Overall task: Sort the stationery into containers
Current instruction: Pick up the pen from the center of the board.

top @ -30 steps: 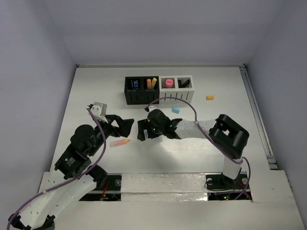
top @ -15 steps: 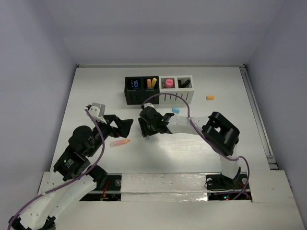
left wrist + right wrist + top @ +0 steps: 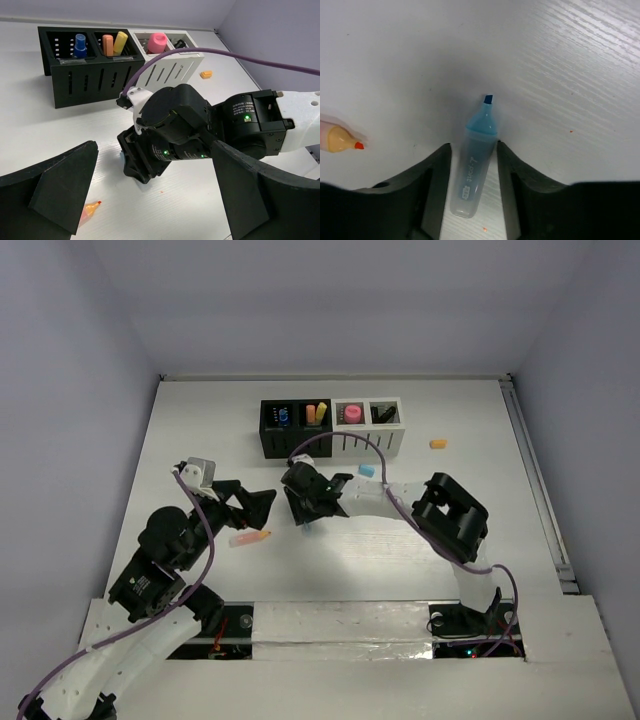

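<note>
This looks like a robotics lab test cell. A plain white bench (image 3: pixel 200 440) is boxed in by bare, pale lavender walls (image 3: pixel 70 390). Two robot arms (image 3: pixel 150 580) are bolted at its near edge and trail purple cables (image 3: pixel 370 445). A metal rail (image 3: pixel 537 480) runs along the right side.

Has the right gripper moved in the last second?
Yes. The right gripper has shifted left and toward the containers, now straddling a blue highlighter.

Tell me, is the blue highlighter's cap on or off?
Off. The blue highlighter lies flat on the table with its dark tip bare, between the fingers of the right gripper.
</note>
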### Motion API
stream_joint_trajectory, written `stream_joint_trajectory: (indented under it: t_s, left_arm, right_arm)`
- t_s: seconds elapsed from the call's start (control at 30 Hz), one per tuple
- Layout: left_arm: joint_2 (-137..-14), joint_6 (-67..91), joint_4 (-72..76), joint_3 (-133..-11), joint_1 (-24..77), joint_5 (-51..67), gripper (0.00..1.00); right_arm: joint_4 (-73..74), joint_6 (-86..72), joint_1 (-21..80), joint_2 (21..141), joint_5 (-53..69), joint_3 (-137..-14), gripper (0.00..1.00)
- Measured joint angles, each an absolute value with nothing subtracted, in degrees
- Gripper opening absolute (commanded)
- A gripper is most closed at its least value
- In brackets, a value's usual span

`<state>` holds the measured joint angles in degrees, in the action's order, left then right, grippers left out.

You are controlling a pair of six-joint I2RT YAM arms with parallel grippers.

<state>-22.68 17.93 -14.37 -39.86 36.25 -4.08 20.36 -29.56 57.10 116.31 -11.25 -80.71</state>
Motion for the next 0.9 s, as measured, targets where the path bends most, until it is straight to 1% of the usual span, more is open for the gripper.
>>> stream_joint_trajectory:
  t_s: [0.1,0.13,0.17,0.2,0.23,0.3,0.33,0.4,0.43,0.47,0.6,0.73,0.8,0.9]
  left_arm:
    - [-22.63,17.93,-14.37,-39.86,36.25,-4.08,0.95]
    - [-22.63,17.96,-14.37,-39.86,36.25,-4.08,0.94]
    - [-22.61,18.0,-14.37,-39.86,36.25,-4.08,0.93]
    - [-22.61,18.06,-14.37,-39.86,36.25,-4.08,0.91]
    - [-22.61,18.11,-14.37,-39.86,36.25,-4.08,0.86]
    - [-22.63,18.26,-14.35,-39.86,36.25,-3.92,0.79]
    - [-22.63,18.35,-14.31,-39.83,36.25,-3.66,0.73]
    - [-22.7,18.85,-14.11,-39.72,36.25,-2.85,0.65]
    - [-22.76,19.18,-13.72,-39.62,36.25,-2.2,0.58]
    - [-22.87,19.68,-13.06,-39.35,36.25,-1.56,0.56]
    - [-24.16,21.82,-10.52,-37.91,36.25,1.65,0.56]
    - [-27.94,25.04,-5.02,-34.59,36.25,5.1,0.62]
    - [-30.76,27.16,-0.64,-31.64,36.29,6.81,0.62]
    - [-35.29,29.56,4.1,-27.83,36.8,7.81,0.63]
  right_arm:
    - [22.2,-28.75,57.12,117.38,-13.54,-82.26,0.25]
    - [22.39,-28.62,57.12,117.58,-14.15,-82.59,0.14]
    - [22.52,-28.47,57.1,117.62,-14.83,-82.72,0.12]
    - [22.57,-28.47,57.12,117.58,-15.53,-82.76,0.11]
    - [22.57,-28.34,57.14,117.58,-16.38,-82.74,0.09]
    - [22.39,-28.25,57.12,117.19,-17.8,-82.37,0.08]
    - [22.15,-28.1,56.97,116.55,-18.41,-81.49,0.07]
    - [22.13,-27.77,56.42,114.54,-19.22,-79.48,0.06]
    - [21.8,-27.53,55.83,112.9,-19.42,-78.11,0.05]
    - [21.39,-27.18,55.11,110.74,-19.64,-76.66,0.03]
    - [17.26,-26.28,51.75,99.53,-19.84,-72.42,0.04]
    - [10.7,-25.21,49.93,87.9,-19.62,-71.16,0.05]
    - [7.33,-25.02,50.13,84.4,-18.65,-71.16,0.04]
    - [4.47,-25.04,50.33,82.52,-16.88,-71.05,0.05]
